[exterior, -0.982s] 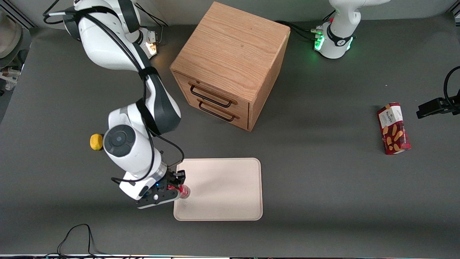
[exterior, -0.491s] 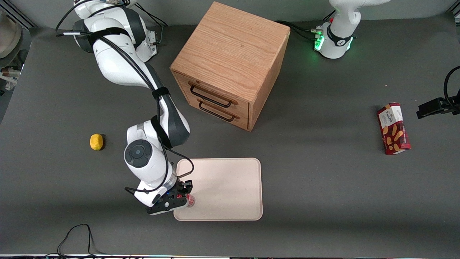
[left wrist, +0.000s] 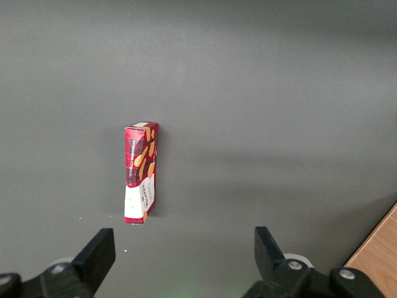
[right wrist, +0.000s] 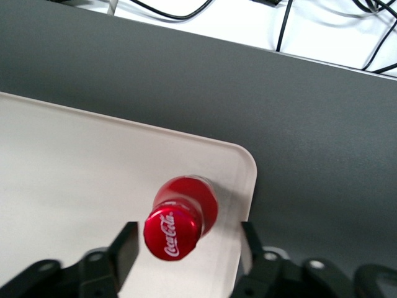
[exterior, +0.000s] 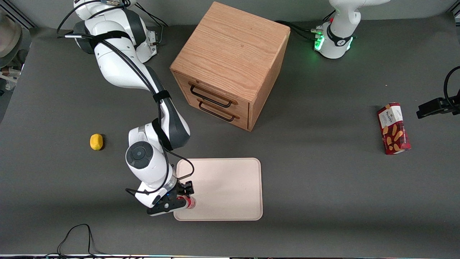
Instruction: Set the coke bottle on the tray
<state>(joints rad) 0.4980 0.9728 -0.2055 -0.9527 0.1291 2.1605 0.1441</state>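
The coke bottle (exterior: 191,203), small and red with a red cap, stands upright on the cream tray (exterior: 230,187), close to the tray's corner nearest the front camera at the working arm's end. In the right wrist view I look down on its cap (right wrist: 173,233) with the white script logo, and the tray's rim (right wrist: 245,161) curves round beside it. My right gripper (exterior: 184,198) is straight above the bottle. Its fingers (right wrist: 126,247) stand on either side of the cap with a gap on each side, so the gripper (right wrist: 186,241) is open.
A wooden two-drawer cabinet (exterior: 230,64) stands farther from the front camera than the tray. A yellow lemon (exterior: 96,141) lies toward the working arm's end. A red snack box (exterior: 393,128) lies toward the parked arm's end and also shows in the left wrist view (left wrist: 141,172).
The right arm moved down and lowered the bottle onto the tray's corner. In the last half second it moved a little.
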